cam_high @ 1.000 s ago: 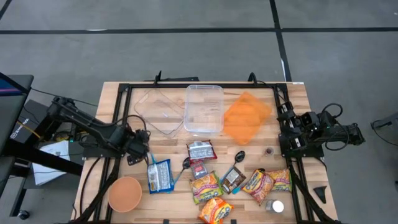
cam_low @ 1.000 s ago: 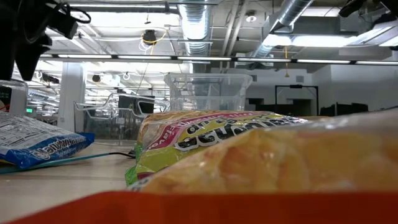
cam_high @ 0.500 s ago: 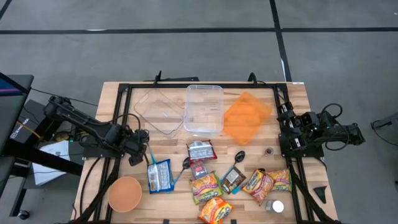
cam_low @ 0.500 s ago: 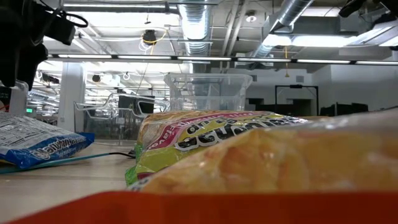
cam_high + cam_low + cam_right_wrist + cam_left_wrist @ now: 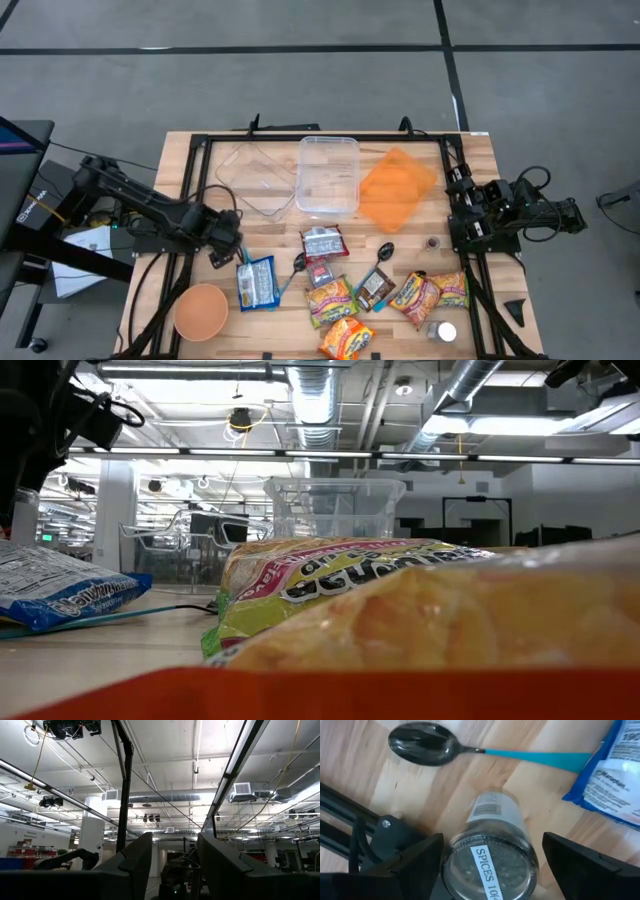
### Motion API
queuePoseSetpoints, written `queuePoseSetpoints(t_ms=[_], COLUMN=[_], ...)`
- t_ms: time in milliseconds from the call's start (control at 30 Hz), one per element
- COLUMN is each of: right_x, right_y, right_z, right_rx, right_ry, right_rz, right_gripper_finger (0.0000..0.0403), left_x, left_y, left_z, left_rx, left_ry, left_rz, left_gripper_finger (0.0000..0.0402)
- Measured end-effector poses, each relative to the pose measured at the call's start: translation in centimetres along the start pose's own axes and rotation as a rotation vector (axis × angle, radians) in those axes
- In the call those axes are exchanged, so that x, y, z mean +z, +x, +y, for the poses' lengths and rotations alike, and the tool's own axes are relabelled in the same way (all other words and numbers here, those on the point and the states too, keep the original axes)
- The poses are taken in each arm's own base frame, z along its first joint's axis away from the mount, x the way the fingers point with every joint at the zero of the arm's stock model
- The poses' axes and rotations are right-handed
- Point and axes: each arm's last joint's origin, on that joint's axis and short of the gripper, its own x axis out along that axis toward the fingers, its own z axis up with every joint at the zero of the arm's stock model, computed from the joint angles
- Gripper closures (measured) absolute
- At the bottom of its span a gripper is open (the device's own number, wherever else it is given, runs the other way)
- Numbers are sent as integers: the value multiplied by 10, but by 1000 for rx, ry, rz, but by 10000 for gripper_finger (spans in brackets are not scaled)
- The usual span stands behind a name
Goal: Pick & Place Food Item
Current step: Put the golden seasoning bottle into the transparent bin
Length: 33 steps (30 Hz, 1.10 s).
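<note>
Jar: your spice jar [image 5: 492, 845] stands on the table [image 5: 270, 232], just beside the blue packet [image 5: 257, 283]
Left gripper [image 5: 226, 240]: fingers spread either side of the jar; not touching
Right gripper [image 5: 172, 865]: parked at the table's right edge; fingers part-open, empty

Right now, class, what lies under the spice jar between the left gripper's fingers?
Bare wooden table shows around the spice jar, with a spoon and blue packet nearby. The jar covers whatever is directly beneath it.
</note>
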Motion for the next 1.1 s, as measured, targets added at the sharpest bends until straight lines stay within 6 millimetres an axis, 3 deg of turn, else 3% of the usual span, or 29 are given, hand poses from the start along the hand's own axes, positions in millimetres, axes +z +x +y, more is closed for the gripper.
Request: queuePoseSetpoints(t_ms=[267,700,1000,1100], right_x=[0,0,0,0], right_y=[0,0,0,0], right_z=[0,0,0,0], right_rx=[0,0,0,0], right_ry=[0,0,0,0], right_rz=[1,2,2,2], right_gripper_finger=[249,249,249,249], left_x=[8,4,4,4], left_y=[7,8,8,7], left_z=[-14,-10,-10,-10], left_rx=[-70,-42,-44,-44], left_ry=[30,75,72,52], left_rz=[6,84,85,87], left_gripper_finger=[66,69,126,129])
